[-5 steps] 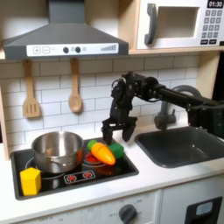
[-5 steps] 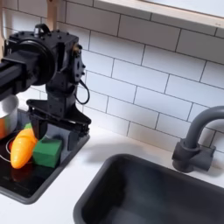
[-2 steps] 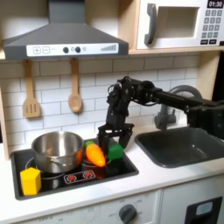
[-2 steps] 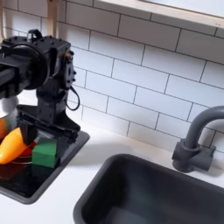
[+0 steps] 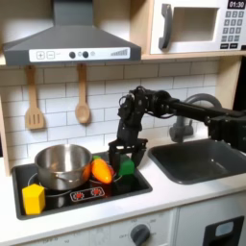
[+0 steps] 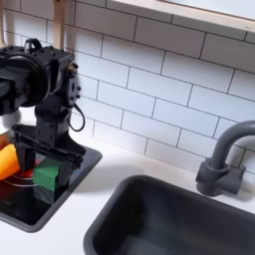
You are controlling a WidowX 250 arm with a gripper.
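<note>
Gripper [image 5: 121, 154] jaws spread around the green plastic block [image 5: 126, 167], just right of the orange plastic carrot [image 5: 101, 171] beside the steel pot [image 5: 61, 165]; carrot looks light, stiff, slippery, best pinched mid-body.

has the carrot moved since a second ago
Yes. In the first exterior view the carrot has slid toward the first exterior view's left, closer to the steel pot, and now lies almost against it, with the gripper right beside it.

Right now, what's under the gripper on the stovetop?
Under the gripper sits a green block on the black stovetop. Its fingers cover part of the block.
</note>
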